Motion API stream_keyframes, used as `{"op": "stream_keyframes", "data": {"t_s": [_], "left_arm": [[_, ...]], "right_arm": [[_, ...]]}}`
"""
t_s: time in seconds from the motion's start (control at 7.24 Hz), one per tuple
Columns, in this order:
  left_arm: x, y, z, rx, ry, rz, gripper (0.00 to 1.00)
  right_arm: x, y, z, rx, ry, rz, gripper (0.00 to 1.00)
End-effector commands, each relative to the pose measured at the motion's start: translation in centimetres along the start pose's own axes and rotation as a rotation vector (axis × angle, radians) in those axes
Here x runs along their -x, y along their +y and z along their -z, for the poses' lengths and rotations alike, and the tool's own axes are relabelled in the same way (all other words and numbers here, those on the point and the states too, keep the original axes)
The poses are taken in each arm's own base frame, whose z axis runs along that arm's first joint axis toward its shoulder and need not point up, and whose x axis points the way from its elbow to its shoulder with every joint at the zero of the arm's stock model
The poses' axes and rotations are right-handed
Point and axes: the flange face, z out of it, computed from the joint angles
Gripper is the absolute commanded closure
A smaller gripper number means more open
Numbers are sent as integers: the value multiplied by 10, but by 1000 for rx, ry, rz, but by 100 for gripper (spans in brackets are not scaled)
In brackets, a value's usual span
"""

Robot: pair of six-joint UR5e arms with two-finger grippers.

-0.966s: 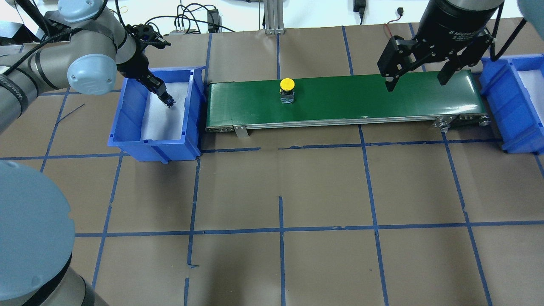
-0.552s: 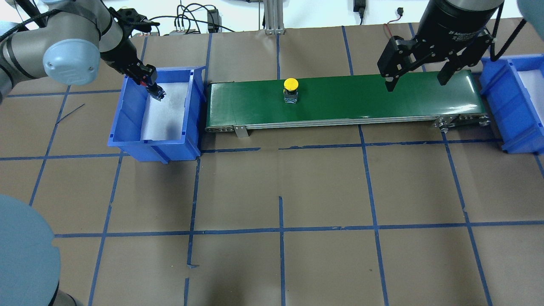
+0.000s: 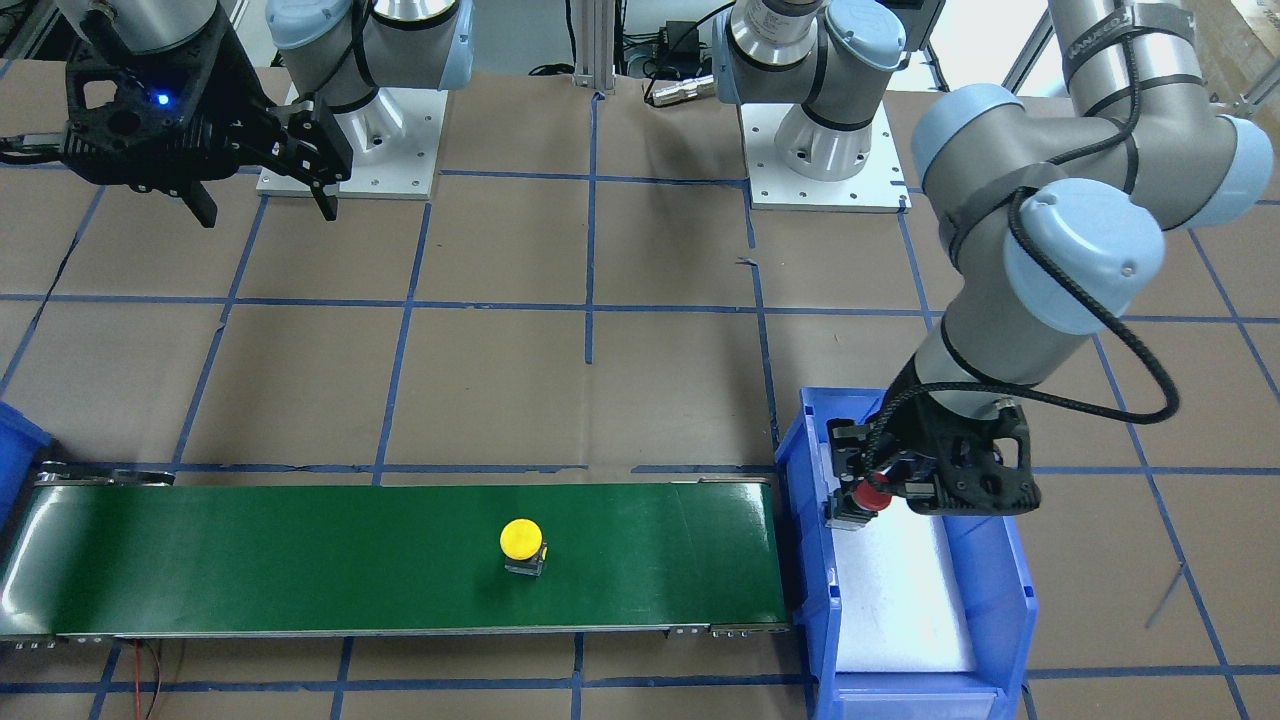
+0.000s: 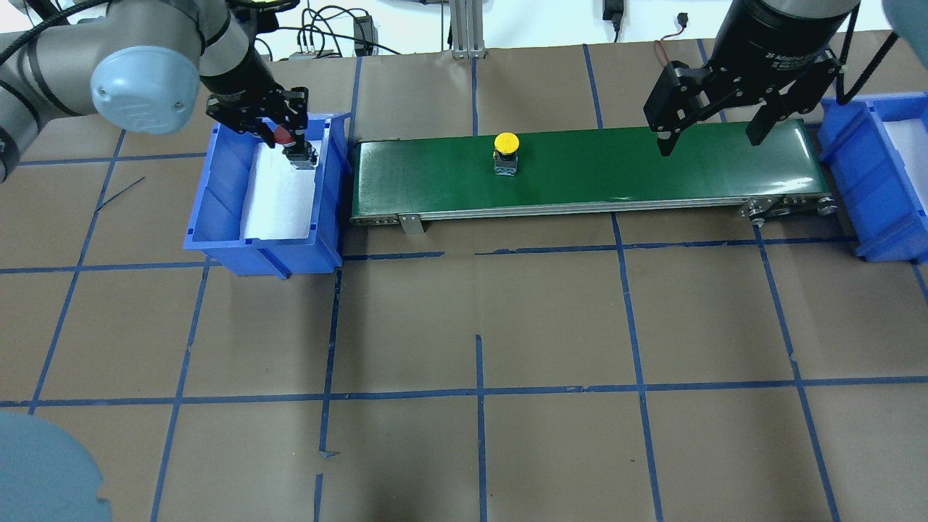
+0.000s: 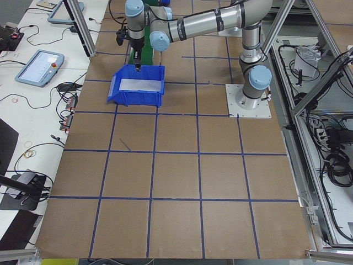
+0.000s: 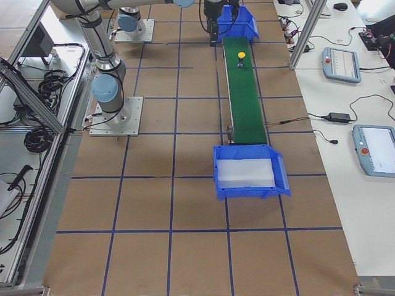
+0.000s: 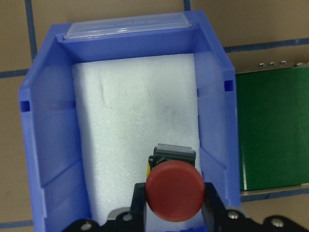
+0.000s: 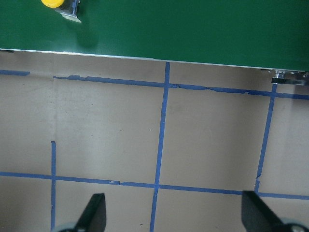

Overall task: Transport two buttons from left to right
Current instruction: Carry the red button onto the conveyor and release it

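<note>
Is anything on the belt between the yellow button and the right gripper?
Nothing visible. The green conveyor belt lies bare from the yellow button to its right end, near which the open right gripper hangs.

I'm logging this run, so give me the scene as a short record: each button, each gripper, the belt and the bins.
yellow button: upright on the green conveyor belt, in its left half, free of both grippers
red button: clamped in the left gripper, over the white foam in the left bin
right gripper: open, empty, above the floor beside the belt
right bin: foam-lined, no button visible
task stage: neither button in the right bin yet
</note>
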Motion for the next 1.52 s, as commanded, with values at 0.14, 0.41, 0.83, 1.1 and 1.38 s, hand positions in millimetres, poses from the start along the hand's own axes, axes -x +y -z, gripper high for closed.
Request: {"op": "stream_keyframes", "data": {"t_s": [0.14,0.41,0.83,1.1,1.38], "left_arm": [[-61,-1,-9,8,44,137,74],[-101,-19,-52,-10,58,163,75],[-113,-18,-80,11,44,132,77],[-114,-16,-78,17,44,98,34],[-114,-10,-69,38,44,139,0]], "right_arm": [[0,-1,0,-1,0,1,0],[0,-1,0,-4,-3,1,0],[1,-1,-2,-1,-1,9,0],[2,-1,-2,-3,-9,6,0],[0,-1,-3,-1,-4,4,0]]}}
